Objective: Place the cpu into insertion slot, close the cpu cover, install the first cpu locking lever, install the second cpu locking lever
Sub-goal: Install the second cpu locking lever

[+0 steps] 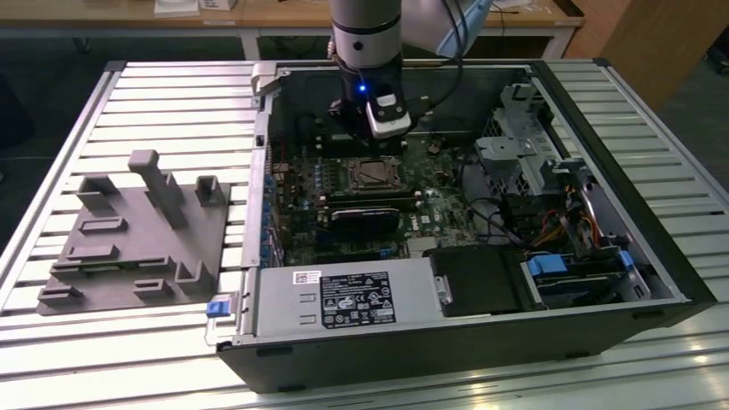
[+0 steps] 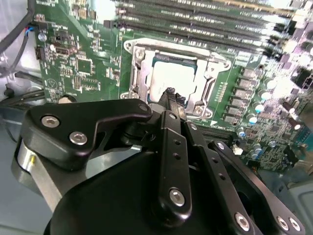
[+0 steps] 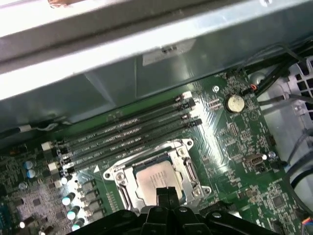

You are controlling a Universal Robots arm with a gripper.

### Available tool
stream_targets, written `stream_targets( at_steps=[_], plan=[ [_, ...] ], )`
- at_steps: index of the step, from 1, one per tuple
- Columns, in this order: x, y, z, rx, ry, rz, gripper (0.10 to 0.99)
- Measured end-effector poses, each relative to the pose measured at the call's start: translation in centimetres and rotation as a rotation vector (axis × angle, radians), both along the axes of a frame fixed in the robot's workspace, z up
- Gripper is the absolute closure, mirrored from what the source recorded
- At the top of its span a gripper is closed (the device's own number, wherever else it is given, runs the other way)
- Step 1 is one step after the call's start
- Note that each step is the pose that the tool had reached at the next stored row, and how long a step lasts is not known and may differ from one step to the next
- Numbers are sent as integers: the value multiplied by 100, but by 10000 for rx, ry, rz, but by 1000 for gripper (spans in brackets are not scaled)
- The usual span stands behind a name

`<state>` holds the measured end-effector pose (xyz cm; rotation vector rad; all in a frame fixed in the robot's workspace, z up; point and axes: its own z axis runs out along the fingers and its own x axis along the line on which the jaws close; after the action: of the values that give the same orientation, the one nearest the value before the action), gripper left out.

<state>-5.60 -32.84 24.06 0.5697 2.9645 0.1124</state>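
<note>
The arm reaches down into the open computer case [image 1: 638,282], upper middle of the exterior view. Its gripper [image 2: 169,93] hangs just above the socket, fingers pinched together with nothing between them. The cpu [image 3: 157,177] lies flat in its slot, the cpu cover [image 2: 211,83] framing it.

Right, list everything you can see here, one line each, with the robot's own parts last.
Computer case: one, black, lying open on the slatted table.
Circuit board: one, green, inside the case.
Cpu: one, silver-grey, sitting in its socket.
Cpu cover: one, silvery frame, around the cpu.
Memory slots: more than four, black, on both sides of the socket.
Fixture plate: one, grey, on the table at the exterior view's left.
Gripper: one, black, shut, tips over the cpu.
</note>
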Motion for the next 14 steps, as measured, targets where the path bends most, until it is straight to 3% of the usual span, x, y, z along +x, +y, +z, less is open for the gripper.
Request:
stream_targets(
  at_steps=[14],
  plan=[
    [7,-314,-1,0,92,-23,980]
  ],
)
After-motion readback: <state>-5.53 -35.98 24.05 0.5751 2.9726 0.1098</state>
